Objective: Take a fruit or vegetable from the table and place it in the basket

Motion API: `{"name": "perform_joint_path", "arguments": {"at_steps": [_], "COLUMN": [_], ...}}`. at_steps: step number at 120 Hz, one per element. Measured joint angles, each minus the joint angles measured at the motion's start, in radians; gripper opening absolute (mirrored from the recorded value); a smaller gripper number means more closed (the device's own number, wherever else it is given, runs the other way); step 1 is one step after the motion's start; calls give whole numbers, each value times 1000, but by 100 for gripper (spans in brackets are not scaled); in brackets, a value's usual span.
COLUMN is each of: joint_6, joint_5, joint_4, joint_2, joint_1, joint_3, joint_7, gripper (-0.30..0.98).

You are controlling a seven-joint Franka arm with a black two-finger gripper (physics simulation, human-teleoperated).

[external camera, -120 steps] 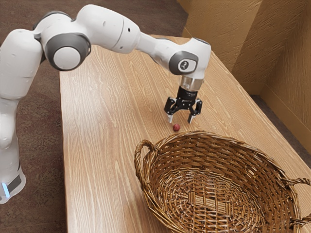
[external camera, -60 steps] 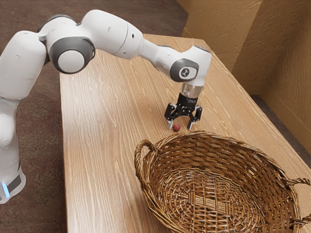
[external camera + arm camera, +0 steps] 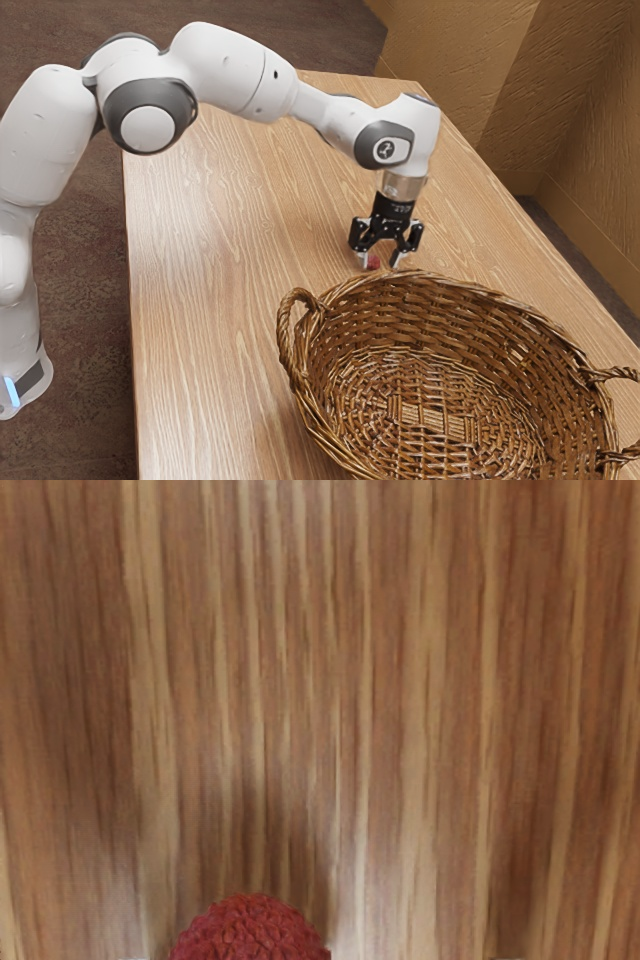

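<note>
My gripper (image 3: 381, 261) is down at the table just behind the basket's rim, its fingers apart. Between them is a small round red fruit (image 3: 374, 262), close to the finger on the exterior view's left, with a gap to the other finger. In the wrist view the bumpy red fruit (image 3: 252, 930) shows at the lower edge. The large brown wicker basket (image 3: 462, 292) stands beside the gripper, with nothing visible inside it.
The wooden table (image 3: 220, 300) extends around the basket. A looped basket handle (image 3: 287, 335) rises on the exterior view's left, and the near rim is close to my fingers. A textured wall (image 3: 580, 130) stands beyond the table.
My gripper has come down around the fruit and then shifted toward the exterior view's right. The fruit has moved slightly the same way, and the fingers stand a little closer together.
</note>
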Motion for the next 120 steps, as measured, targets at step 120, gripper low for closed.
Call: {"name": "perform_joint_path", "arguments": {"at_steps": [120], "joint_6": [9], "joint_5": [146], "joint_4": [186], "joint_2": [-198], "joint_1": [-448], "joint_3": [-2], "joint_7": [-89], "gripper": [13]}}
